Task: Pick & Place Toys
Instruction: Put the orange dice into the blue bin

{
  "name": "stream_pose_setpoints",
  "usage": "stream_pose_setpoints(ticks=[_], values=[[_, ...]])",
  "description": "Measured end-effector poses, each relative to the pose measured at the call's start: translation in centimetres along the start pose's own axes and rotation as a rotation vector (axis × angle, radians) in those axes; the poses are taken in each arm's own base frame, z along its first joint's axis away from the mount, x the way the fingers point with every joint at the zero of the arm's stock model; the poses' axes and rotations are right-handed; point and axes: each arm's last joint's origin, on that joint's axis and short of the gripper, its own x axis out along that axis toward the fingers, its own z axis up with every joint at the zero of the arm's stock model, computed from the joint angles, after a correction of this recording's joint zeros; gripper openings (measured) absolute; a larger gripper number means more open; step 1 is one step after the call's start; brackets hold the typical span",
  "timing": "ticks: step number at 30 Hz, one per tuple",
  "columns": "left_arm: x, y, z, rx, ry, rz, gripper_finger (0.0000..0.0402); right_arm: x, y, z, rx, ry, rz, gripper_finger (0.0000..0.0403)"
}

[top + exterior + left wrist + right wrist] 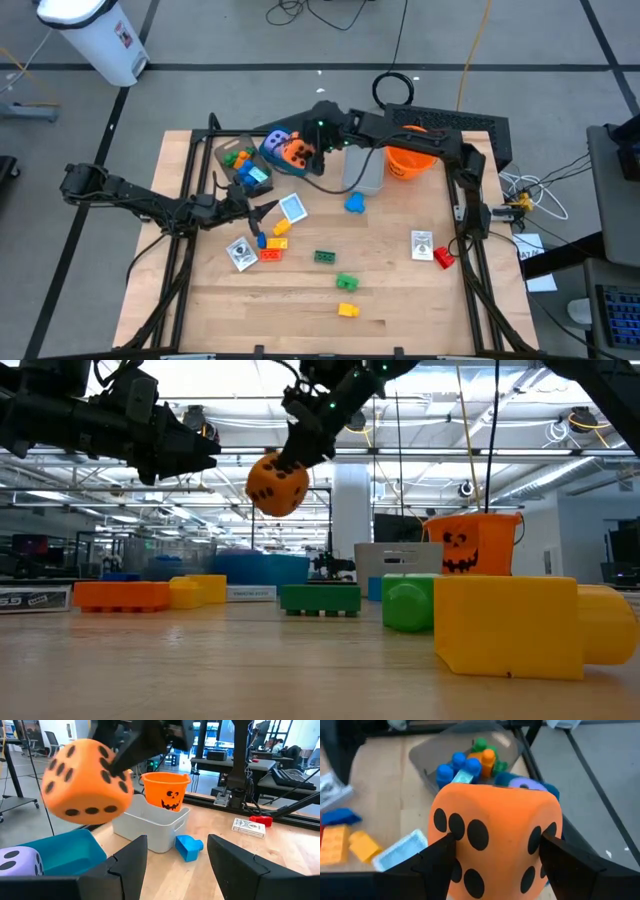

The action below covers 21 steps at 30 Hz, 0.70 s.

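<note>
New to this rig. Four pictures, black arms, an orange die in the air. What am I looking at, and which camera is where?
Two robot arms at a wooden table, sorting toys. One picture looks straight down from overhead, one sits level with the tabletop, and one rides on each arm's wrist.

The right gripper is shut on the orange die, holding it above the teal box, where a purple die already lies. The left gripper is open and holds nothing, over the table's left side.

Loose bricks lie on the table: a yellow brick, a green brick, a blue brick, plus flat cards. An orange bucket stands at the back beside a grey bin.
</note>
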Motion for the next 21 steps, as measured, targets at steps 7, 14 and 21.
stream_pose_setpoints(ticks=[7, 14, 21], values=[[0.0, 0.0, 0.0, -0.001, -0.001, 0.0, 0.0216, 2.0, -1.6, -1.2, 0.046, 0.037, -0.022, 0.0258], [0.0, 0.0, 0.0, -0.002, -0.003, -0.001, 0.0216, 3.2, -2.6, -1.7, 0.083, 0.035, -0.008, 0.0258], [0.0, 0.0, 0.1, -0.003, -0.006, 0.0, 0.0216, 4.6, -3.1, -2.6, 0.108, 0.065, -0.014, 0.0258]])
